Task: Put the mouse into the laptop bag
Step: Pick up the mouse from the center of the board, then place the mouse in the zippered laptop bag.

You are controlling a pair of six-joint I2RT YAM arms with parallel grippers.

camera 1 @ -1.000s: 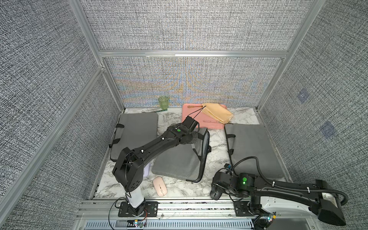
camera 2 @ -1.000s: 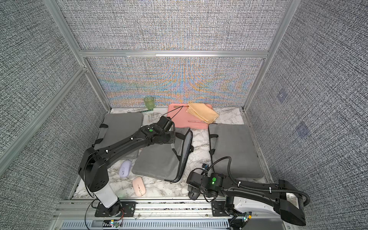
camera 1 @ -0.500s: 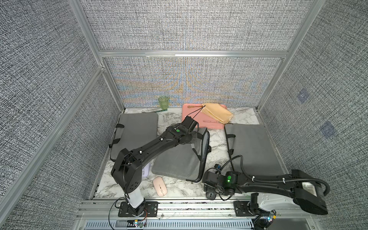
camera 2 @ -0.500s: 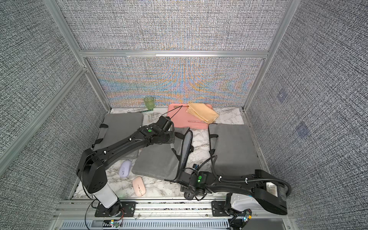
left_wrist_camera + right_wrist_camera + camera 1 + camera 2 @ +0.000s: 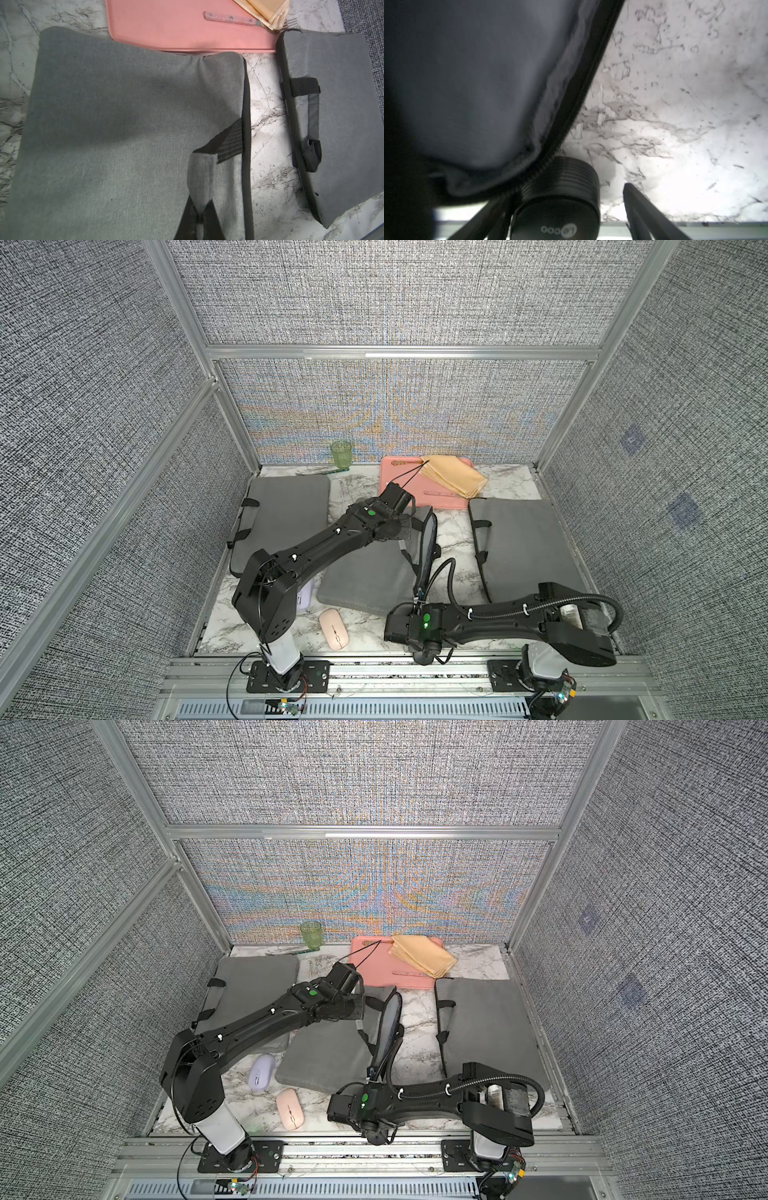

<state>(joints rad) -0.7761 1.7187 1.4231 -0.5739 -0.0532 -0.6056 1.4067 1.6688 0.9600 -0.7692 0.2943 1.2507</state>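
Pink mouse [image 5: 334,629] lies on the worktop [image 5: 365,489], just off the near edge of the middle laptop bag [image 5: 365,572]. Lilac mouse [image 5: 262,1072] sits beside the bag's near corner. Right gripper [image 5: 390,624] is by the bag's other near corner, jaws apart, released. Left gripper [image 5: 198,226] is clenched on the bag's handle [image 5: 202,172].

Grey woven walls [image 5: 374,294] stand on three sides, held by shiny silver bars [image 5: 399,352]. The back wall has a soft rainbow shimmer low down, and one side wall has two small bluish square patches [image 5: 632,439]. The desk [image 5: 357,489] is white marble with dark veins, brightly lit, with a metal rail [image 5: 374,668] along its front.
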